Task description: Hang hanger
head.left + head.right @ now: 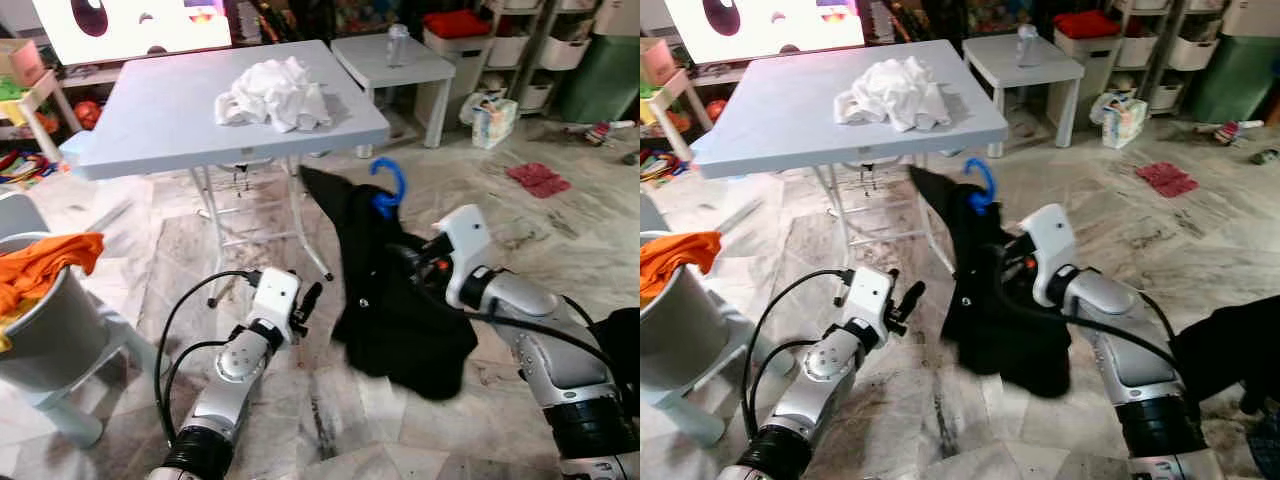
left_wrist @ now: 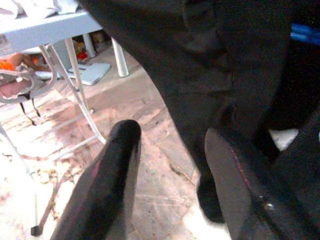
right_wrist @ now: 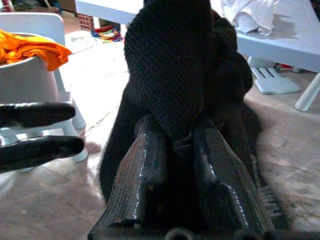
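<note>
A black knit garment (image 1: pixel 390 310) hangs on a blue hanger, whose hook (image 1: pixel 388 185) sticks up above its collar, in front of the folding table. My right gripper (image 3: pixel 177 135) is shut on a fold of the garment (image 3: pixel 170 60) at its right side, holding it off the floor. My left gripper (image 1: pixel 312 298) is open, low and just left of the garment's edge; its two fingers (image 2: pixel 107 185) stand apart with the dark cloth (image 2: pixel 220 75) close ahead of them. The hanger's shoulders are hidden inside the garment.
A grey-blue folding table (image 1: pixel 150 100) carries a crumpled white cloth (image 1: pixel 275 92). Behind it stands a small white table (image 1: pixel 395 65). A grey bin (image 1: pixel 50 330) with orange cloth (image 1: pixel 45 265) is at my left. A red rag (image 1: pixel 537 178) lies on the marble floor.
</note>
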Robot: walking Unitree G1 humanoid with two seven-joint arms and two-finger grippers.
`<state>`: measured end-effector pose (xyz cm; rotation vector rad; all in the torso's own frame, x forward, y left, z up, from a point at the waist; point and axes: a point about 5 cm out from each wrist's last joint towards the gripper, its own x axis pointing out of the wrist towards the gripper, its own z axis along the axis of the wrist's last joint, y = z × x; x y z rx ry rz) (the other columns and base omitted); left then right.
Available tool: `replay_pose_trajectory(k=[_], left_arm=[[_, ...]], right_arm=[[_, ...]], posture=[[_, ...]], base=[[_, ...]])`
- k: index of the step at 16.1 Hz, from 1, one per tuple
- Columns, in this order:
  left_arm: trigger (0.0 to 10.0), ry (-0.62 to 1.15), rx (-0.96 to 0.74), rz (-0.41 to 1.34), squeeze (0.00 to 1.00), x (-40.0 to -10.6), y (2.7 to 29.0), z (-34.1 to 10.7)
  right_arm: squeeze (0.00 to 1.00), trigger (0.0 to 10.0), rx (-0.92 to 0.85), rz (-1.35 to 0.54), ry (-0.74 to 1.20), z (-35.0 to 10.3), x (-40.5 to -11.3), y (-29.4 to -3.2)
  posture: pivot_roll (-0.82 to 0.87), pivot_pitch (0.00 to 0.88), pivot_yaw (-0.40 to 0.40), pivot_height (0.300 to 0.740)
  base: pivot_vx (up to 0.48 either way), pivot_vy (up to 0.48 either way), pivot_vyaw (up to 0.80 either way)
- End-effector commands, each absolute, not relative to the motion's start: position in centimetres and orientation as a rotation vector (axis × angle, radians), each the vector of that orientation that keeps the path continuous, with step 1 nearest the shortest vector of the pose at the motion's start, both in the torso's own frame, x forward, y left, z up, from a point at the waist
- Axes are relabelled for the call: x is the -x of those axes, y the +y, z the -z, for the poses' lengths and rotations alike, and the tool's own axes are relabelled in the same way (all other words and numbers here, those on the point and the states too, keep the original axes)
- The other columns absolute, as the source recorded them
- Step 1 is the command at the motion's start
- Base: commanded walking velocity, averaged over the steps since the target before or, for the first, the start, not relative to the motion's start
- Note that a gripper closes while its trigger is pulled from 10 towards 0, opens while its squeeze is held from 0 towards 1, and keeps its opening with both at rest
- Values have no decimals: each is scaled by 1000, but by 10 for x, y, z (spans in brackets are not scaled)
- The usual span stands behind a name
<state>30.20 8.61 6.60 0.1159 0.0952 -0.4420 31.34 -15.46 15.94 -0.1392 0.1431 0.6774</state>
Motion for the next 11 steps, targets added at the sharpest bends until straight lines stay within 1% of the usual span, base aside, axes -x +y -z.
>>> replay_pose_trajectory(k=[1, 3, 4, 5, 6, 7, 11], left_arm=[[10000, 80, -138, 408, 1000, -309, 95, -73], [10000, 77, -151, 389, 1000, -313, 96, -75], [10000, 67, -157, 382, 898, -316, 96, -78], [10000, 59, -164, 377, 0, -319, 95, -81], [10000, 55, -167, 377, 0, -320, 94, -82], [10000, 26, -167, 399, 0, -323, 84, -88], [10000, 11, -154, 431, 0, -325, 69, -92]], right_arm=[[0, 10000, 106, -723, 90, -175, -314, -147], [0, 10000, 61, -724, 107, -177, -315, -145], [0, 10000, 40, -732, 110, -181, -314, -144], [0, 10000, 35, -746, 113, -183, -311, -142], [0, 10000, 35, -749, 113, -183, -310, -142], [0, 10000, 22, -751, 119, -183, -308, -140], [0, 10000, 0, -780, 149, -176, -299, -129]], posture=[[-53, 0, 34, 740], [-53, 0, 36, 740], [-52, 0, 36, 740], [-54, 0, 34, 740], [-57, 0, 34, 740], [-62, 0, 37, 740], [-64, 0, 40, 740]], base=[[0, 0, 0], [0, 0, 0], [0, 0, 0], [0, 0, 0], [0, 0, 0], [0, 0, 0], [0, 0, 0]])
